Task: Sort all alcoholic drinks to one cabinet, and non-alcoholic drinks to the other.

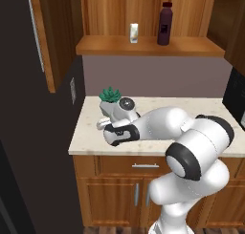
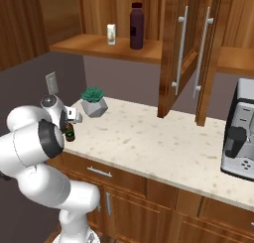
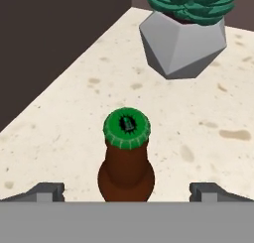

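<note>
A brown beer bottle [image 3: 126, 172] with a green cap stands upright on the counter's left end, seen from above in the hand view. My gripper [image 3: 127, 190] hovers over it, open, one fingertip on each side of the bottle's neck and neither touching it. In the right base view the bottle [image 2: 70, 133] peeks out under the gripper [image 2: 69, 120]. In the left base view the hand hides the bottle and the gripper [image 1: 103, 123] points down at the counter. A white carton [image 1: 134, 33] and a dark purple bottle [image 1: 165, 24] stand on the open upper cabinet's shelf [image 1: 191, 49].
A potted succulent [image 3: 186, 36] in a grey faceted pot sits just behind the beer bottle. A dark tall wall [image 1: 28, 132] borders the counter's left edge. Open cabinet doors [image 2: 183, 53] hang over mid-counter, with a coffee machine [image 2: 240, 138] at far right.
</note>
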Motion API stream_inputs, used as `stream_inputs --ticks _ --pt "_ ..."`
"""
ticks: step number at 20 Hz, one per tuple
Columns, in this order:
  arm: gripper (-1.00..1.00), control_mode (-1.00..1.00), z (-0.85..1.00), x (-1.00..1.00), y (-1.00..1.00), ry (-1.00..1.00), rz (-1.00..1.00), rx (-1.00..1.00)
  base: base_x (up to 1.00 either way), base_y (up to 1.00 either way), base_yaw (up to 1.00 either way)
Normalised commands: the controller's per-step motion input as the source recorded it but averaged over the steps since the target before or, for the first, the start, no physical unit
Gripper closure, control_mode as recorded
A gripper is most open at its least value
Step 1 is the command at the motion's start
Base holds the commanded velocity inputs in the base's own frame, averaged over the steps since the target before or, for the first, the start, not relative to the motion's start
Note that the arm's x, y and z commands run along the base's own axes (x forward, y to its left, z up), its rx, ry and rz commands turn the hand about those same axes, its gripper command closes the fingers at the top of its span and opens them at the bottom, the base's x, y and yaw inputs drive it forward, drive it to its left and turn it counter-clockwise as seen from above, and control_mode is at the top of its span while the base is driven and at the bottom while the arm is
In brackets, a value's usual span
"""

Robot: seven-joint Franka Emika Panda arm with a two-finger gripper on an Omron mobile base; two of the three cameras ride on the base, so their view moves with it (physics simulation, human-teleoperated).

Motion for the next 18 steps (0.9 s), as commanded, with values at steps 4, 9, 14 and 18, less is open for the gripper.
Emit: stream_inputs --ticks 4,9,14,18 --pt "-1.00 -1.00 -0.09 0.12 0.06 0.00 0.00 0.00 0.00 0.00 0.00" --pt "-1.00 -1.00 -0.05 0.08 0.06 0.00 0.00 0.00 0.00 0.00 0.00" --pt "-1.00 -1.00 -0.02 0.04 0.02 0.00 0.00 0.00 0.00 0.00 0.00" --pt "-1.00 -1.00 -0.03 0.06 0.01 -0.01 0.00 0.00 0.00 0.00 0.00"
